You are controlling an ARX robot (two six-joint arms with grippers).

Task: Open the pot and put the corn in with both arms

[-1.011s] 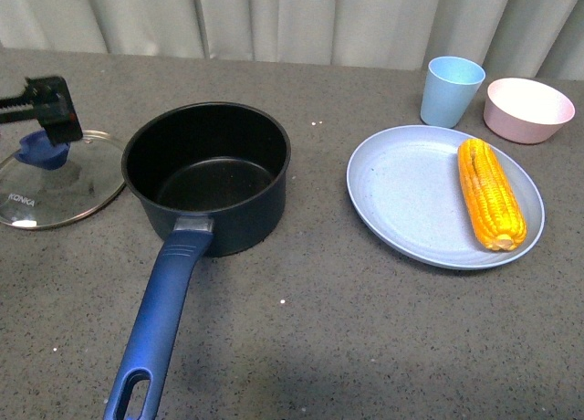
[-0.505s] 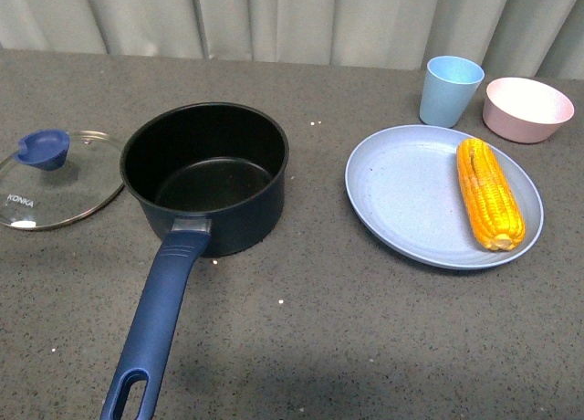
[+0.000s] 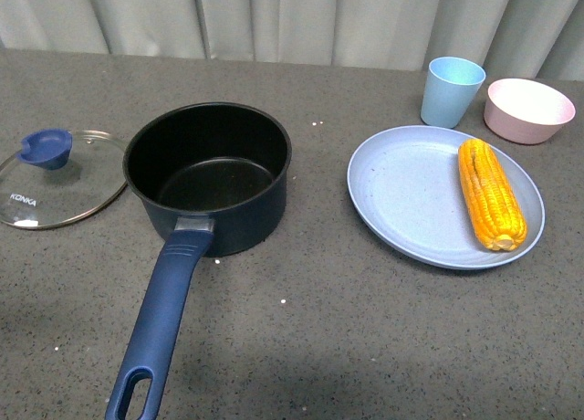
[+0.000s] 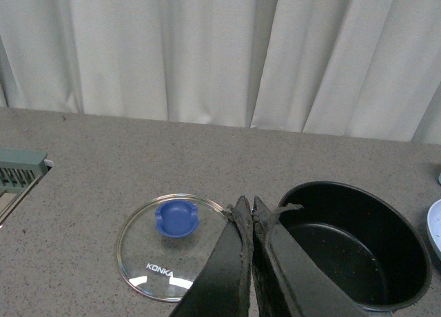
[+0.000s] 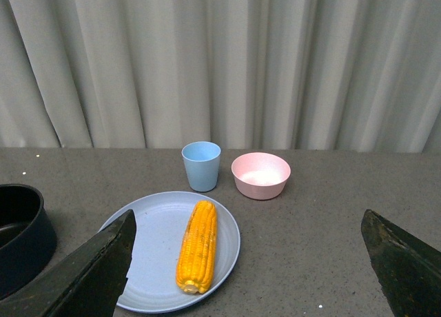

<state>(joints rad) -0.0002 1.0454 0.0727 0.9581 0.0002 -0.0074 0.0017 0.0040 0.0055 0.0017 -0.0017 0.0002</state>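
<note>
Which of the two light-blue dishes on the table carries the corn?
The wide flat plate, with the corn lying along its right side; the blue cup behind it stands upright, apart from the corn.

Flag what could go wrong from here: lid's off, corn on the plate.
1. The corn lies near the right edge of the plate; the open right claw could roll it or shove the plate rather than grip it.
2. The cup and pink bowl stand just behind the plate, so a deep approach may knock them.
3. The pot handle sticks out toward the robot; an arm carrying low could catch it.
</note>
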